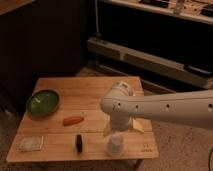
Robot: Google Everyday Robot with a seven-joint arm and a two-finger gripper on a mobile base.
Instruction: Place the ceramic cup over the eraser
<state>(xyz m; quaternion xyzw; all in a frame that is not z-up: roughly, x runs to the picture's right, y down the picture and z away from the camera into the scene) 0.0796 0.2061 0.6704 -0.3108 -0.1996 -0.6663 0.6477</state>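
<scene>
The ceramic cup [115, 145], small and white, stands near the front edge of the wooden table [90, 90]. The eraser [78, 142], a small black block, lies to the cup's left, about a hand's width away. My white arm reaches in from the right and bends down over the cup. The gripper [121, 131] hangs just above the cup's top, open, with its pale fingers [107, 130] spread to either side. Nothing is held. The arm hides part of the table behind the cup.
A wide green bowl [42, 102] sits at the table's left. An orange carrot-shaped thing [73, 120] lies in the middle, behind the eraser. A pale flat packet [31, 144] rests at the front left corner. Dark shelving stands behind the table.
</scene>
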